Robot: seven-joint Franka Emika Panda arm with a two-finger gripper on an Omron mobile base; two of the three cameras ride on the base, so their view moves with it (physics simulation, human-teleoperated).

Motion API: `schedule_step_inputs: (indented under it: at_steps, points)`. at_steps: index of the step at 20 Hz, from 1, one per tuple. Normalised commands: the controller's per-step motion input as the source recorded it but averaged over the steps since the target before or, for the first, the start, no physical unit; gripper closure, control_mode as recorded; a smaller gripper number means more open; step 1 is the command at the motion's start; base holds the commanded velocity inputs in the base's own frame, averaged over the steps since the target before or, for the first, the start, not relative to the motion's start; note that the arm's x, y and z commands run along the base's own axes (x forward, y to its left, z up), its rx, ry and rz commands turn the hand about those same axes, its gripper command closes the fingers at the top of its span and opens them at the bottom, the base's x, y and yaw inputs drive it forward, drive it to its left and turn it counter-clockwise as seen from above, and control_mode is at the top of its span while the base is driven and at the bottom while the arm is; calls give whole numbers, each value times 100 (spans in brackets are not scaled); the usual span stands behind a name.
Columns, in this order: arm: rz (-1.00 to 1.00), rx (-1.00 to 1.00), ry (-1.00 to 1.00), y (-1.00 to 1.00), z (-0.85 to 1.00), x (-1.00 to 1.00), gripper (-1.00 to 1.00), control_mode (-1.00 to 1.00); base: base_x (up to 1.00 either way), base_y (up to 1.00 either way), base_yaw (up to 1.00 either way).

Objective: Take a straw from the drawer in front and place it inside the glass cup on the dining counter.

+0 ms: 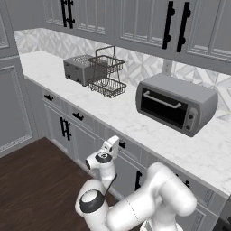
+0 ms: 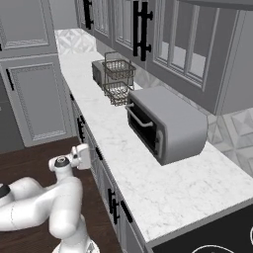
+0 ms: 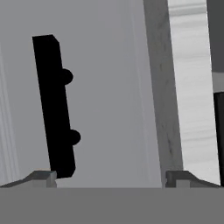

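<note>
Facing: gripper (image 3: 109,177) close before the drawer (image 3: 100,87) front, one short black bar handle (image 3: 54,105) standing on two round posts, seen rolled so it runs almost top to bottom in the hand view.
Tool state: jaws spread wide, nothing between them; the two small fingertips (image 3: 41,177) show low at either side, the handle's lower end just beside the left one.
Drawer: shut, flat grey panel, matte and plain; its inside is hidden.
Worktop: white marble-look slab (image 1: 135,122) with faint grey veins, over grey panelled cabinets.
Toaster oven: one (image 1: 176,106), boxy grey metal, dark glass door with a pale bar handle.
Toaster: one (image 1: 79,68), squat grey, at the far end.
Wire basket: one two-tier rack (image 1: 106,72) of thin dark wire, just beside the toaster.
Upper cabinets: grey panelled doors (image 1: 144,20) with upright black handles, cut off at the top edge.
Hard to make out: a dark surface (image 2: 212,232) at the lower right of the right base view, cropped.
</note>
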Motion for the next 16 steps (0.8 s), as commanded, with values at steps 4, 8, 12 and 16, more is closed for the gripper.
schedule_step_inputs:
  at_steps: [4,8,12,16]
  points:
    - [0,0,0,-2,-28,24,-100,-100,0,0,0]
    - [0,-1,0,-4,-38,25,-100,-100,0,0,0]
    - [0,-3,0,-4,-40,29,-100,-100,0,0,0]
    - [0,-4,0,0,-39,32,-100,-100,0,0,0]
